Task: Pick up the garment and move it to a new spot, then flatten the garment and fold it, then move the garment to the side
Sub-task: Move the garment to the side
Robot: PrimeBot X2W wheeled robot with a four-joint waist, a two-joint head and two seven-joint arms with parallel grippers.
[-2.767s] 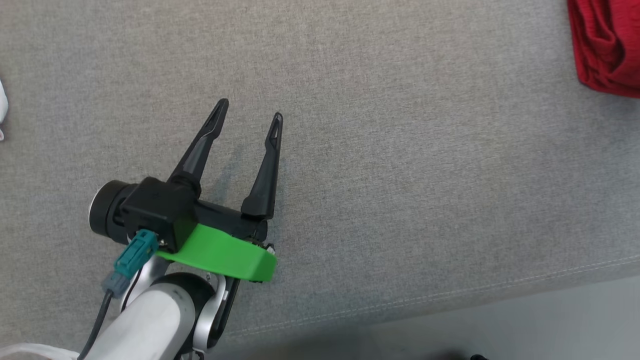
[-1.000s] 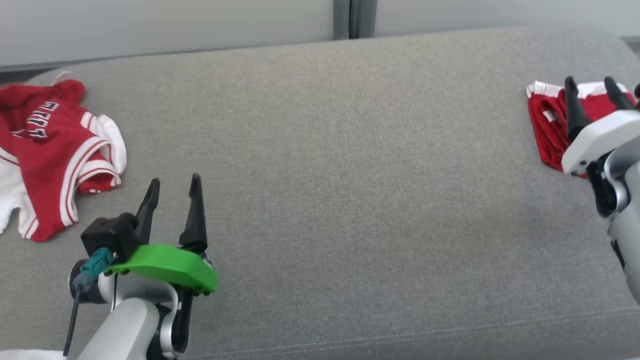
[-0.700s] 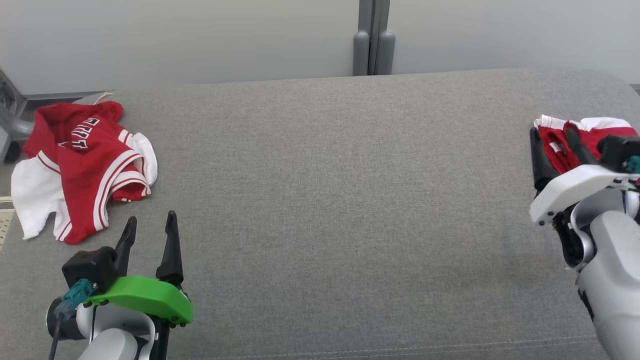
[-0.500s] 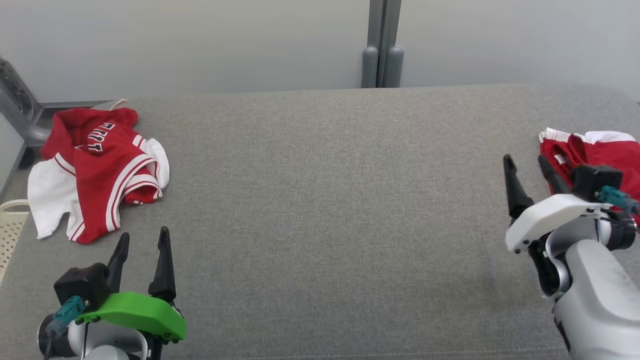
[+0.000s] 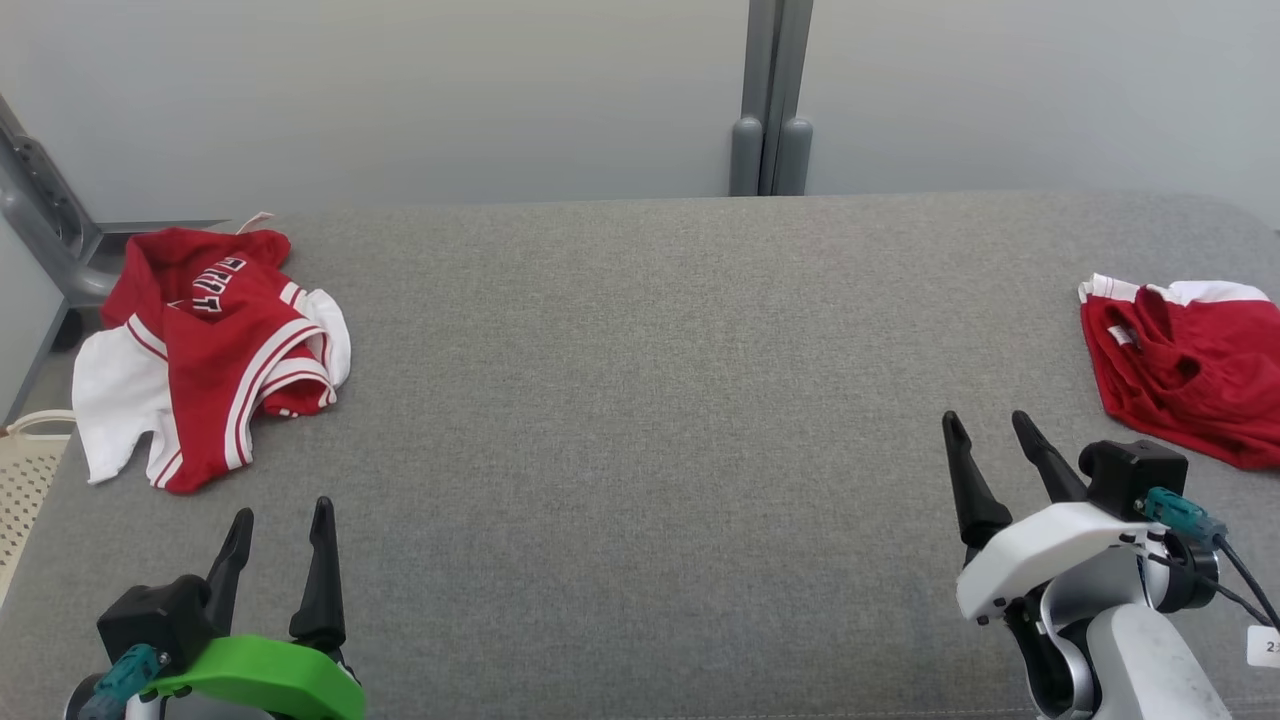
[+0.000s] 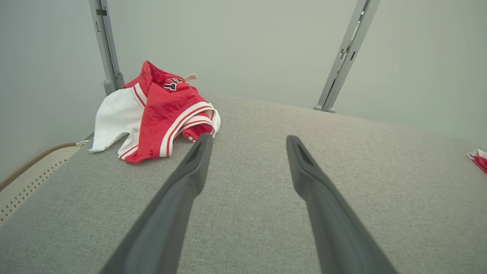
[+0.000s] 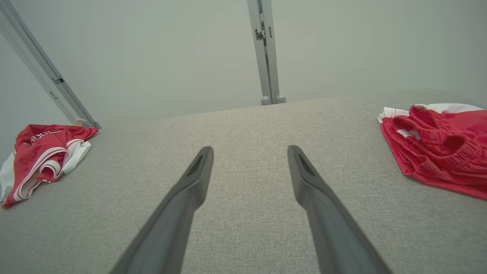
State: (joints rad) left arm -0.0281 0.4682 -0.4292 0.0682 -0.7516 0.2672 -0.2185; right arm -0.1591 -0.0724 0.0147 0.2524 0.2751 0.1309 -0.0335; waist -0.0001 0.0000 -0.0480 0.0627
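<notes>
Our left gripper and right gripper stand open and empty over the grey cushion.
Head view: the crumpled jersey lies ahead-left of our left gripper, the red shorts ahead-right of our right gripper. Left wrist view: jersey beyond the left fingertip. Right wrist view: shorts lie apart, right of the fingers.
</notes>
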